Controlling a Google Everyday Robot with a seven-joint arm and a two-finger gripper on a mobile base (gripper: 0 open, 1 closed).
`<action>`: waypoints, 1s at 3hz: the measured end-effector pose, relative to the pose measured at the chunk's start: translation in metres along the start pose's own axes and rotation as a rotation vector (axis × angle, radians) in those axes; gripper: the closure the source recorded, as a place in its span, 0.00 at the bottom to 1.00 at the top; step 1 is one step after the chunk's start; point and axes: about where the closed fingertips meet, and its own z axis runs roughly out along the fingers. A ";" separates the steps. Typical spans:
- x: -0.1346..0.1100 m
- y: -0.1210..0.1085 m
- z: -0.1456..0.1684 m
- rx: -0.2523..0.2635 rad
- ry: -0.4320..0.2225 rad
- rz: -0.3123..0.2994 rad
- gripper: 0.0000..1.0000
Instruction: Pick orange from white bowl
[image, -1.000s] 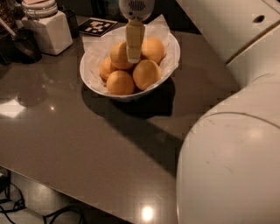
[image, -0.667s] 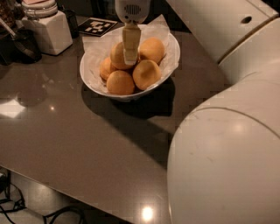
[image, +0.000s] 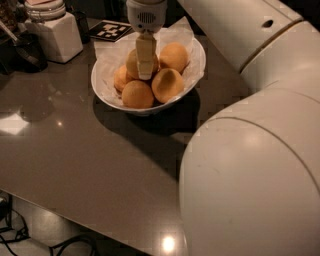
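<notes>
Near right: arm (image: 260, 165) bulk over grey table (image: 90, 165). Mid: white bowl (image: 150, 110). Gripper (image: 145, 62) low on centre orange (image: 130, 64); jaw state cannot be told. Risk: off-centre squeeze rolls fruit, snags paper lining (image: 112, 52). Far left: white jar (image: 55, 35).

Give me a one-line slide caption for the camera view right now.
Gripper reaches down into the white bowl on the table, at the middle orange of five.
</notes>
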 end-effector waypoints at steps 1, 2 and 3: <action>0.000 0.001 0.008 -0.020 0.004 0.000 0.17; 0.002 0.001 0.015 -0.018 0.026 -0.005 0.35; -0.004 -0.006 0.017 0.010 0.004 -0.005 0.58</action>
